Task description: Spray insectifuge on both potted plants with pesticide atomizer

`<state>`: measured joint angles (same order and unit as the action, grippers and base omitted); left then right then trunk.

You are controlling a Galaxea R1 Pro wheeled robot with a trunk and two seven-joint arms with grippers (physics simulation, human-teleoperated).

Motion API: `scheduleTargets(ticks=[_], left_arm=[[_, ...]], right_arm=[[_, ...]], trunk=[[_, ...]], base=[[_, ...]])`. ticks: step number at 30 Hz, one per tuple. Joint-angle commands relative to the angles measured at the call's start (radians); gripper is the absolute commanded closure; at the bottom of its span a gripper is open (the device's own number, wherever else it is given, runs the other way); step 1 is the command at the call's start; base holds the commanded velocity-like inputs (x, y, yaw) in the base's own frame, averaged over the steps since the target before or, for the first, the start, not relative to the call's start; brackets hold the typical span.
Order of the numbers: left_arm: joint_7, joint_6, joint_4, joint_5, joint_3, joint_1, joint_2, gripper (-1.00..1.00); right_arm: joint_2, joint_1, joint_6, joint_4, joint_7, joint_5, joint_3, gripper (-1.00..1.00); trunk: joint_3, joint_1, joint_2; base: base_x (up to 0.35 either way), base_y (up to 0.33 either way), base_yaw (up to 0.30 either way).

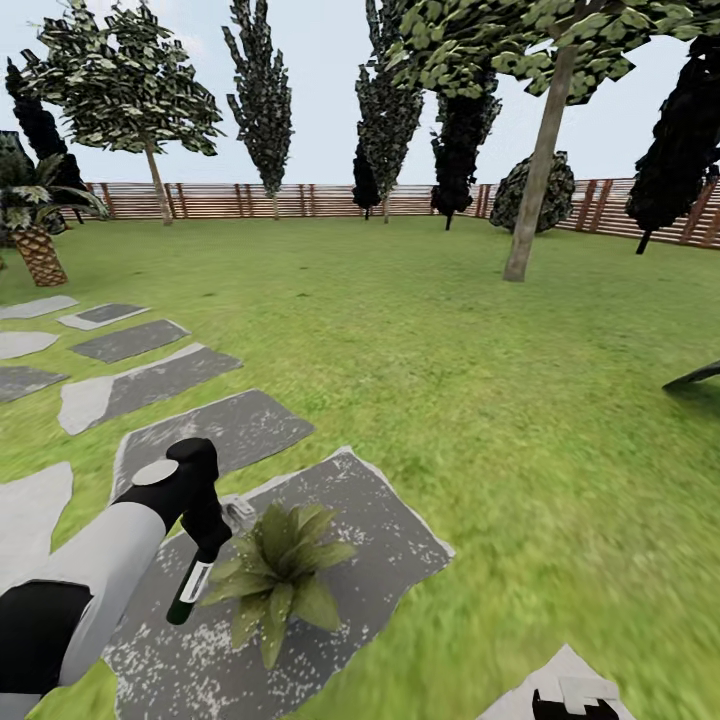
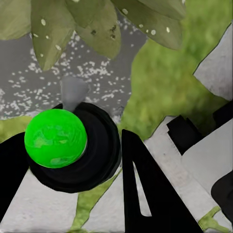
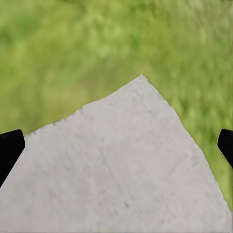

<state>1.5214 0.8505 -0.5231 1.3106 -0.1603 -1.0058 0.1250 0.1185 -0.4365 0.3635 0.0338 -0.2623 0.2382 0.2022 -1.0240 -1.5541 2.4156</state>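
Grey slab (image 1: 380,560) carries one potted plant (image 1: 275,575). My left gripper (image 1: 205,535) clamps the atomizer (image 1: 190,592), long axis tilted, lower end down-left. My right gripper (image 3: 116,145) is spread, empty.

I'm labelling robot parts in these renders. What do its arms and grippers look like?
In the head view the left arm has a light grey smooth shell with a black section nearer the body, a pale grey round cap at the wrist, and a black left gripper. In the left wrist view its fingers are flat black wedges. The right gripper's fingers show as black tips. No cables or markings visible.
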Motion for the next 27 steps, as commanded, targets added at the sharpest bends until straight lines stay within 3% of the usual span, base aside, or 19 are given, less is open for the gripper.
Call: scheduleTargets(ticks=[1, 3, 6, 11, 27], left_arm=[[0.010, 0.011, -0.001, 0.028, -0.004, 0.000, 0.001, 1.00], [0.011, 0.011, -0.001, 0.058, 0.001, 0.001, 0.001, 1.00], [0.011, 0.012, 0.000, 0.068, 0.003, 0.001, -0.001, 1.00], [0.013, 0.013, 0.001, 0.068, 0.004, 0.004, -0.002, 1.00], [0.012, 0.012, 0.000, 0.070, 0.004, 0.004, -0.002, 1.00]], right_arm=[[0.000, -0.001, 0.003, -0.001, -0.003, 0.010, 0.008, -1.00], [0.000, -0.001, 0.003, -0.001, -0.003, 0.010, 0.008, -1.00], [0.000, -0.001, 0.003, -0.001, -0.003, 0.010, 0.008, -1.00], [0.000, -0.001, 0.003, -0.002, -0.003, 0.011, 0.008, -1.00], [0.000, -0.001, 0.003, 0.000, -0.003, 0.012, 0.008, -1.00]], trunk=[[-0.001, 0.000, 0.000], [-0.001, 0.000, 0.000], [-0.001, 0.000, 0.000], [-0.001, 0.000, 0.000], [-0.002, 0.000, 0.000]], base=[[0.017, -0.030, 0.019], [0.007, -0.012, 0.036], [0.002, -0.003, 0.184], [0.030, -0.016, 0.237], [0.167, -0.214, 0.016]])
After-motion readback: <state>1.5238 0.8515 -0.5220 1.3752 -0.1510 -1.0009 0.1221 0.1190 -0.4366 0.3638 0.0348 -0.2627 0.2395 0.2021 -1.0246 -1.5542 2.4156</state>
